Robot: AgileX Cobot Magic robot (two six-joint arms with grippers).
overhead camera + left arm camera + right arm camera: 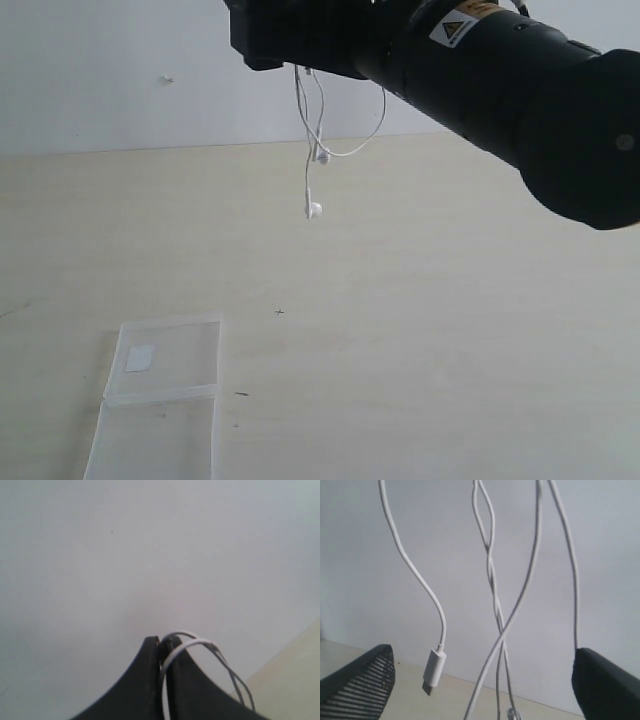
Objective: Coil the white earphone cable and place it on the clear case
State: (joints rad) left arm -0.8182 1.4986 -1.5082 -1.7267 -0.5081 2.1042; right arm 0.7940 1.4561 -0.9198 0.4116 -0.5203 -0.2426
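Note:
The white earphone cable hangs in loops high above the table, under the front end of a black arm. One earbud dangles lowest. My left gripper is shut on a loop of the cable, seen against the wall. My right gripper is open. Several strands of the cable and the plug hang between its fingers without touching them. The clear case lies open and flat at the table's front left, its whitish label on the far half.
The pale wooden table runs back to a white wall. The thick black arm fills the upper right of the exterior view and hides the jaws there.

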